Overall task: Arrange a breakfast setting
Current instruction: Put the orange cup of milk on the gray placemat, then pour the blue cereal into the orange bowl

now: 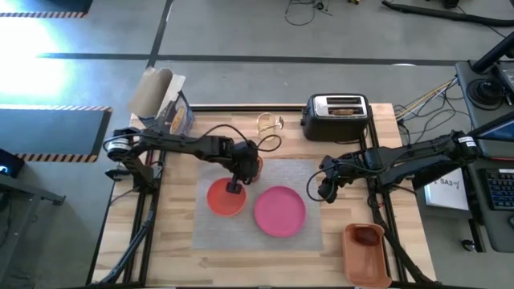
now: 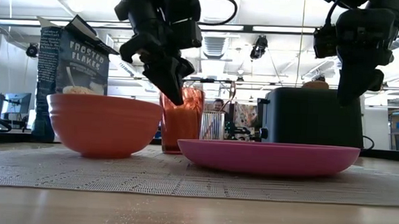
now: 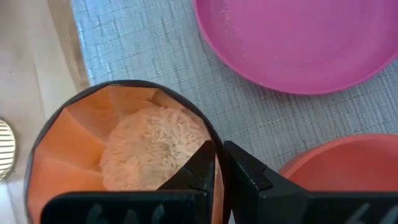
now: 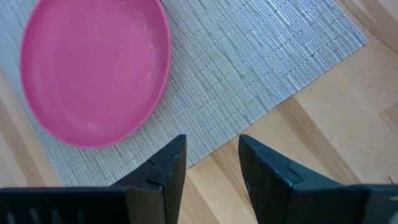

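Observation:
A grey placemat (image 1: 309, 172) carries an orange-red bowl (image 1: 221, 201), a round pink plate (image 1: 279, 211) and, behind the bowl, an orange faceted glass (image 3: 81, 143) with white grains inside. My left gripper (image 3: 219, 168) is shut on this glass (image 2: 182, 128), beside the bowl (image 2: 101, 124). My right gripper (image 4: 211, 168) hangs open above the placemat's right edge (image 4: 249, 130), beside the plate (image 4: 93, 68), with nothing between its fingers. My left gripper pinches the glass's rim (image 3: 211, 134) on the side toward the bowl, one finger (image 3: 199, 165) inside the glass and the other (image 3: 249, 174) outside. The fingers slant down from above. The glass is upright, its base (image 2: 178, 148) at the placemat's level.
A black-and-silver toaster (image 1: 337, 116) with a brown slice in its slot stands at the far edge, with a clear glass (image 1: 269, 124) to its left. A cereal box (image 1: 161, 100) is at the far left corner. An orange bin (image 1: 365, 253) sits at the near right.

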